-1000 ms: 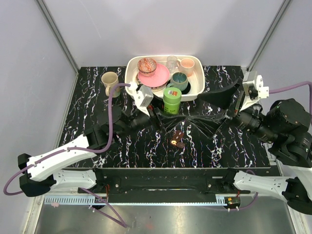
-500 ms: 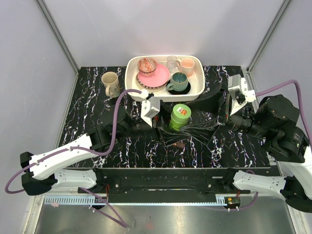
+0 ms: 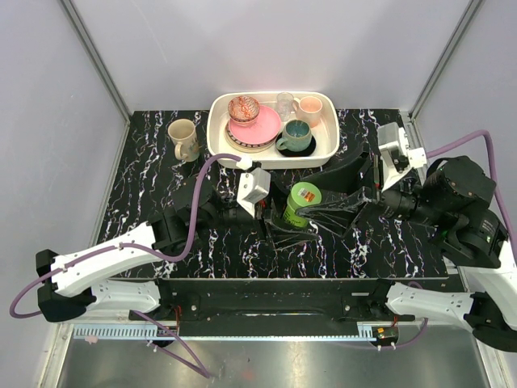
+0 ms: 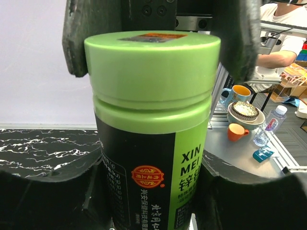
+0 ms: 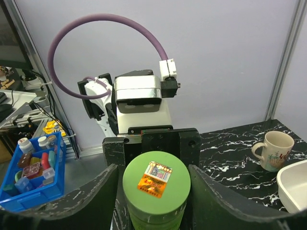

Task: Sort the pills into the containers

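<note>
Left gripper (image 4: 151,201) clamps the green bottle (image 4: 144,134), label (image 4: 187,177) legible lower centre. The right wrist view shows the right gripper (image 5: 153,172) flanking its lid (image 5: 154,189), contact unclear.

A black marble-patterned desk (image 3: 141,178) with white veins is carrying a white oblong plastic tray (image 3: 214,129) at its far edge. A beige ceramic mug (image 3: 183,136) is standing upright on the desk just left of the tray, not touching it.
</note>
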Tool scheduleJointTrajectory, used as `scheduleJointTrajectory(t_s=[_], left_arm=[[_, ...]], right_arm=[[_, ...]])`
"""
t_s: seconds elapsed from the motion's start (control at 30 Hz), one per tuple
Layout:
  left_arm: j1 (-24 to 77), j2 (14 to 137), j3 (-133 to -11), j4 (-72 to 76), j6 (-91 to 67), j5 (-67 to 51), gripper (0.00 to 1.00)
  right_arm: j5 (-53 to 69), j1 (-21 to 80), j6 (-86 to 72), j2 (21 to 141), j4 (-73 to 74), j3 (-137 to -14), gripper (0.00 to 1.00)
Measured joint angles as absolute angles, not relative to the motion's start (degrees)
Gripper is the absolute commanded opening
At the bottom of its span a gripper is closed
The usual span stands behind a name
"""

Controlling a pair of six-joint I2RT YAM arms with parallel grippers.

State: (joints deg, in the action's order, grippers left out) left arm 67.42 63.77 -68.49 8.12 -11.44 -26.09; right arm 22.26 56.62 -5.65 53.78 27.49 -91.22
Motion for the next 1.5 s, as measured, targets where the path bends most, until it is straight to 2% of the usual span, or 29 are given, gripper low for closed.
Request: scheduleJointTrajectory(t_s=[0.1, 0.17, 0.23, 0.27, 0.3, 0.4, 0.5, 0.67, 0.8, 0.83, 0.93, 0.97, 1.07, 1.17, 1.3, 1.5], left_arm=[[67.5, 63.8, -68.5, 8.2, -11.4, -26.2, 0.0], [67.5, 63.8, -68.5, 8.3, -11.3, -26.4, 0.0], [67.5, 63.8, -68.5, 8.3, -11.3, -26.5, 0.0], [67.5, 63.8, -68.5, 8.3, -11.2, -26.6, 0.0], [67.6, 63.8, -68.5, 8.4, -11.1, -26.6, 0.0], [67.7, 63.8, -68.5, 8.4, -11.0, -26.0, 0.0], [67.7, 63.7, -68.5, 7.7, -10.1, -23.4, 0.0], [67.8, 64.1, -70.7, 2.4, -7.3, -12.1, 0.0], [67.7, 66.4, -75.0, -2.0, -4.2, 3.2, 0.0], [67.7, 67.4, -75.9, -2.5, -3.5, 6.4, 0.0], [67.7, 70.6, -78.8, -3.8, -0.8, 15.5, 0.0], [67.7, 71.5, -79.4, -3.9, 0.0, 17.6, 0.0], [67.7, 72.0, -79.5, -4.3, 0.7, 19.6, 0.0], [67.6, 70.9, -78.2, -2.9, 0.6, 17.5, 0.0], [67.6, 67.8, -75.5, -2.4, -0.8, 10.4, 0.0], [67.6, 63.7, -71.6, 0.2, -3.9, -4.2, 0.0]], right_arm=[[22.6, 56.6, -5.9, 54.1, 27.0, -90.9, 0.6], [22.6, 56.6, -6.0, 54.2, 26.7, -90.8, 0.49], [22.6, 56.6, -6.0, 54.2, 26.5, -90.7, 0.32], [22.6, 56.6, -6.0, 54.2, 26.5, -90.7, 0.19], [22.5, 56.6, -6.1, 54.2, 26.3, -90.7, 0.16], [22.2, 56.6, -6.0, 54.2, 26.3, -90.7, 0.11], [20.3, 56.6, -6.1, 54.2, 26.4, -90.5, 0.02], [9.9, 56.6, -7.4, 56.4, 27.2, -91.6, 0.01], [-3.0, 56.7, -10.1, 60.5, 27.0, -94.2, 0.12], [-5.6, 56.7, -10.6, 61.1, 27.0, -94.8, 0.36], [-12.5, 56.6, -11.7, 63.4, 27.0, -96.4, 0.74], [-14.1, 56.6, -12.1, 63.8, 27.1, -96.5, 0.78], [-13.9, 56.6, -12.3, 63.4, 27.0, -96.4, 0.86], [-11.6, 56.6, -12.2, 59.3, 24.6, -93.4, 0.87], [-8.6, 56.6, -11.7, 53.1, 22.1, -90.8, 0.87], [0.2, 56.6, -9.6, 47.5, 20.5, -89.9, 0.82]])
